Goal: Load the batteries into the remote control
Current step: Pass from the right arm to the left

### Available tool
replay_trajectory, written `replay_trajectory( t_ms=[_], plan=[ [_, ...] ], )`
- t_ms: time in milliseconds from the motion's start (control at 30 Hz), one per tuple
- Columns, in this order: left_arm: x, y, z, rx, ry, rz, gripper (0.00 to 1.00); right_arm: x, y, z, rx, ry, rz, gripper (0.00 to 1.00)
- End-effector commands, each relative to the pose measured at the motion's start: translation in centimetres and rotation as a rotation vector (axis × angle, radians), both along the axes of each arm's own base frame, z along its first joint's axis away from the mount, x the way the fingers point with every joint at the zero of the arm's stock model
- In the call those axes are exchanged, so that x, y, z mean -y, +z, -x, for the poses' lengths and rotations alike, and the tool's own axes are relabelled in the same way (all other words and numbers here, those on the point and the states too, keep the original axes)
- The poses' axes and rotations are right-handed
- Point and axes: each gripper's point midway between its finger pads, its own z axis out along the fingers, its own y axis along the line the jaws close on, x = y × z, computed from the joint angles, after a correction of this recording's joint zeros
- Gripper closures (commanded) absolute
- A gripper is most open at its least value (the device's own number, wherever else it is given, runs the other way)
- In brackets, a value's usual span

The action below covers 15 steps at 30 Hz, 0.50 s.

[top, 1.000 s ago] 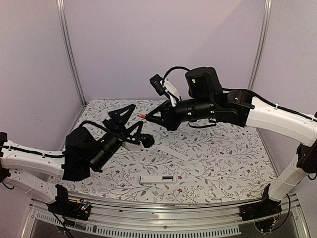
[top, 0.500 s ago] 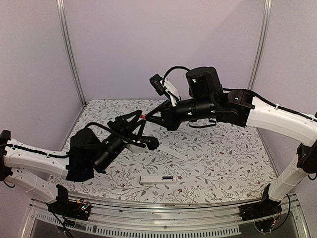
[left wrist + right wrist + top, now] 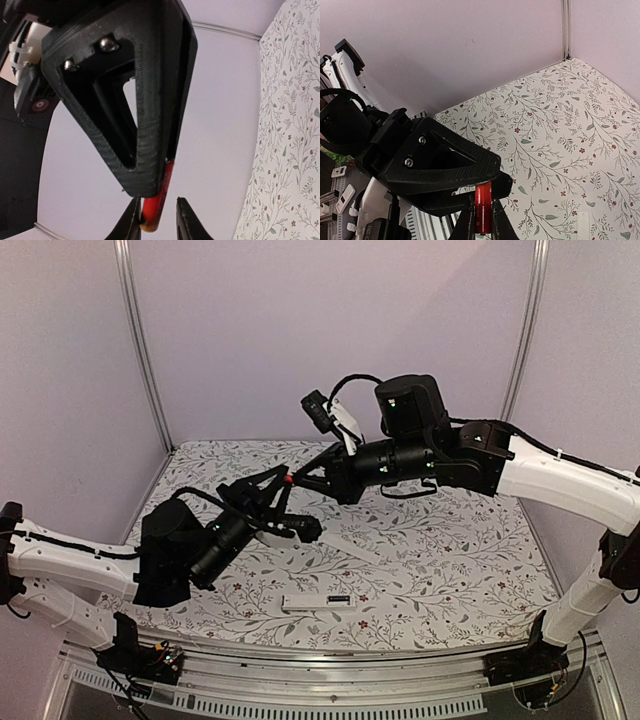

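My right gripper (image 3: 293, 477) is shut on the red battery (image 3: 287, 478) and holds it in the air above the back left of the table. In the right wrist view the battery (image 3: 483, 200) stands clamped between the right gripper's (image 3: 483, 222) tips. My left gripper (image 3: 280, 486) is raised to meet it. In the left wrist view the left gripper's (image 3: 156, 222) jaws stand open around the battery's (image 3: 159, 195) free end, with a gap on one side. The white remote control (image 3: 316, 602) lies on the table near the front. The dark battery lies in the remote's open compartment.
A thin white cover plate (image 3: 350, 546) lies on the flowered tablecloth (image 3: 450, 560) between the grippers and the remote. Purple walls with metal posts (image 3: 140, 340) enclose the table at the back and sides.
My left gripper has stayed at the red battery held by my right gripper. The right arm has barely moved.
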Motion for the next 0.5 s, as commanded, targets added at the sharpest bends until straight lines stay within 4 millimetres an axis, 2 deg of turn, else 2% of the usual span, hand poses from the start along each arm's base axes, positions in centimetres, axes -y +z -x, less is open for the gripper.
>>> replay_trajectory(
  t_ms=[0, 200, 433, 467],
  plan=[
    [0.29, 0.78, 0.48, 0.008, -0.007, 0.020, 0.78, -0.63, -0.33, 0.55, -0.003, 0.032, -0.004, 1.00],
    [0.37, 0.70, 0.63, 0.009, -0.012, 0.021, 0.82, -0.81, -0.75, 0.33, -0.005, 0.026, 0.003, 1.00],
    [0.33, 0.76, 0.81, 0.012, -0.014, 0.033, 1.00, -1.30, -0.94, 0.03, -0.003, 0.025, 0.006, 1.00],
    [0.32, 0.72, 0.92, 0.013, -0.018, 0.036, 1.00, -1.31, -0.92, -0.05, -0.001, 0.023, 0.006, 1.00]
  ],
)
